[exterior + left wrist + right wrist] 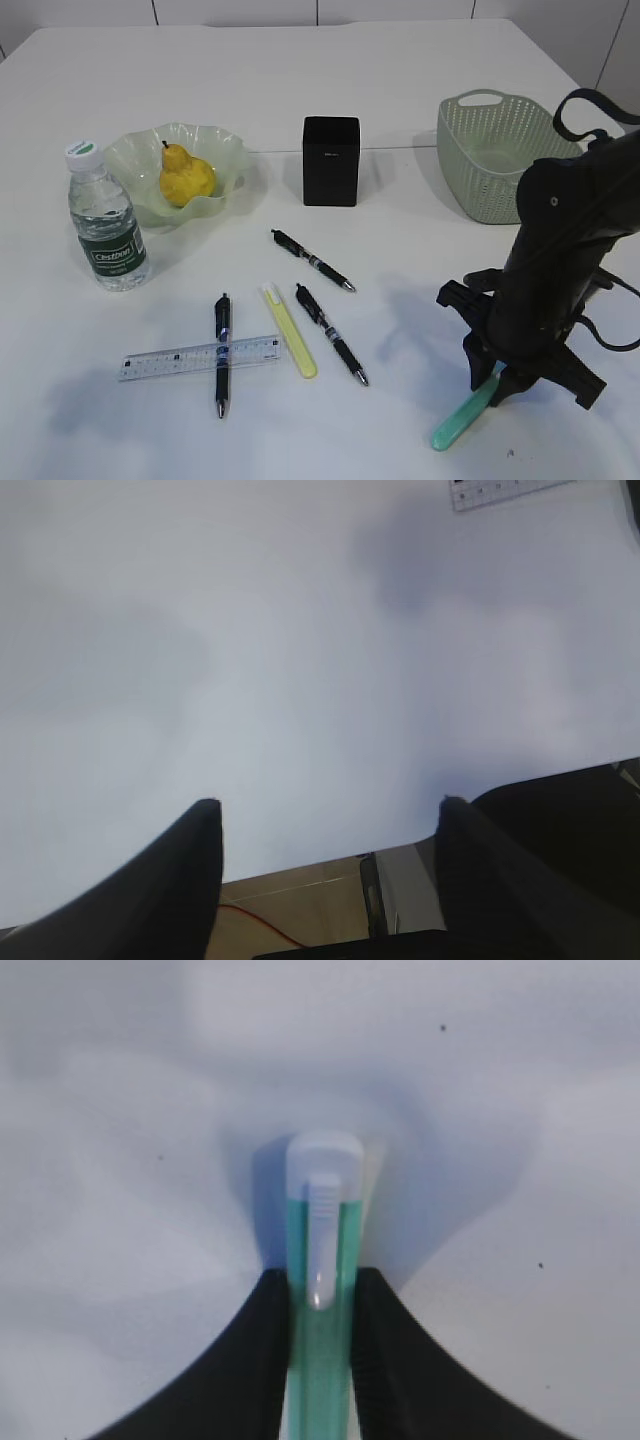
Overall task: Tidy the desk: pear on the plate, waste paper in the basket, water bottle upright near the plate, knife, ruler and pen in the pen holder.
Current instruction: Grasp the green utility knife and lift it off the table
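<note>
**Right gripper clamped on a green utility knife at the desk's near right**

While I watch from the exterior camera, my right gripper (pixel 497 385) stands low over the near right part of the white desk (pixel 400 90), its two black fingers (pixel 268 1350) pressed against both sides of a teal green utility knife (pixel 320 1260). The wrist camera shows the knife's white end cap and slider pointing away from the gripper. One end of the knife sticks out toward the front edge in the exterior view (whether it is lifted off the surface I cannot tell).

My left gripper (pixel 325 825) appears only in its own wrist camera: the jaws stand wide apart over bare tabletop, holding nothing, with a corner of the clear ruler (pixel 505 490) at the top of that view.

At the far left, the yellow pear (pixel 185 178) sits in the pale green wavy plate (pixel 225 145). A water bottle (pixel 105 225) stands upright just beside the plate, nearer to me. The black pen holder (pixel 330 160) stands at the middle, and the sage green basket (pixel 490 160) is at the far right.

Nearer the front, the ruler lies flat with a black pen (pixel 221 352) across it. A yellow utility knife (pixel 290 330) and two more black pens (pixel 330 333) (pixel 312 259) lie to its right.
</note>
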Robot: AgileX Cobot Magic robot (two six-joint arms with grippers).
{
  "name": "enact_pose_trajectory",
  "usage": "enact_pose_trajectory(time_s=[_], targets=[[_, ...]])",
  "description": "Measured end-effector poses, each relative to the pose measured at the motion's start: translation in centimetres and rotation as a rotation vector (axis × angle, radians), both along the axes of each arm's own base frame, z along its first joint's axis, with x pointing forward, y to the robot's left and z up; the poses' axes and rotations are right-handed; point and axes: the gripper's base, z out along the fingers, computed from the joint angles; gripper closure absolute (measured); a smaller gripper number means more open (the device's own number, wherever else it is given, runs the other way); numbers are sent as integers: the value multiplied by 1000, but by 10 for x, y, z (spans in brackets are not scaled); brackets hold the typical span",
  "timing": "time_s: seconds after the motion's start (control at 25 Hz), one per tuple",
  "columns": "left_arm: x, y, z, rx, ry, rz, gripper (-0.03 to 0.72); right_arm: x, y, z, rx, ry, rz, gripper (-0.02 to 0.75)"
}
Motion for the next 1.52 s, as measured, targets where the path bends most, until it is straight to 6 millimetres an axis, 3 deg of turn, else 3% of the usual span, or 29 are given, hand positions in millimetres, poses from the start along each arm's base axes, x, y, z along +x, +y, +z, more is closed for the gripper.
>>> enact_pose_trajectory(time_s=[0.12,0.44,0.84,1.0,1.28,1.52], targets=[[0,0,0,0,0,0,222,2,-1,0,-5,-21,27,565],[0,0,0,-4,1,0,222,5,-5,0,-52,-71,318,565],[0,-1,0,-7,3,1,222,11,-3,5,-62,-79,555,566],[0,-1,0,-7,3,1,222,30,3,27,-61,-115,676,566],[-1,-1,0,-9,6,1,222,69,17,87,-76,-268,885,566],[-2,0,-1,-5,23,2,222,95,25,133,-116,-467,944,566]])
